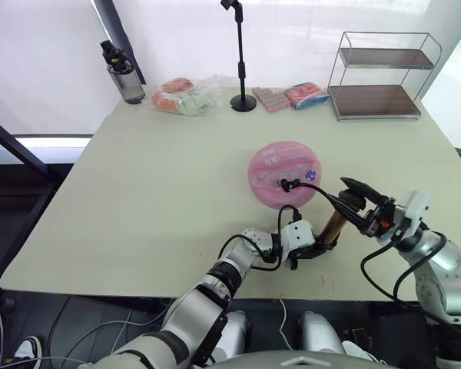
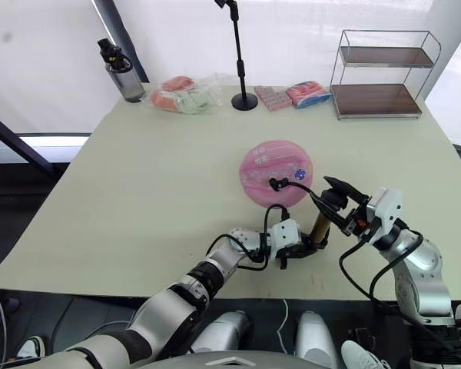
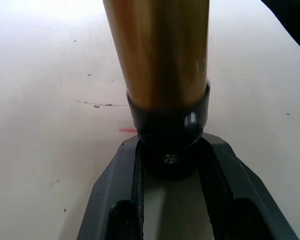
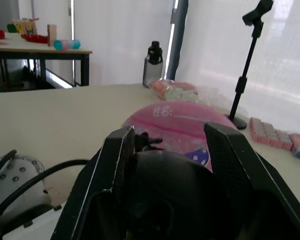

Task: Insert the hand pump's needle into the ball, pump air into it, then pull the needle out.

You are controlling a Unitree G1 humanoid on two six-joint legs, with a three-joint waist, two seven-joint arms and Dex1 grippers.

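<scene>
The pink ball (image 1: 283,174) lies as a flattish disc on the table (image 1: 138,192), just beyond the hand pump (image 1: 335,224), whose thin black hose (image 1: 323,190) arcs to a fitting on the ball's near side, where the needle itself is too small to make out. The left gripper (image 1: 316,250) is clamped on the pump's lower black end cap and the right gripper (image 1: 361,204) grips the black handle at the upper end. So the pump's long axis tilts up from left gripper to right gripper, and pumping likely means the right arm driving along that line.
</scene>
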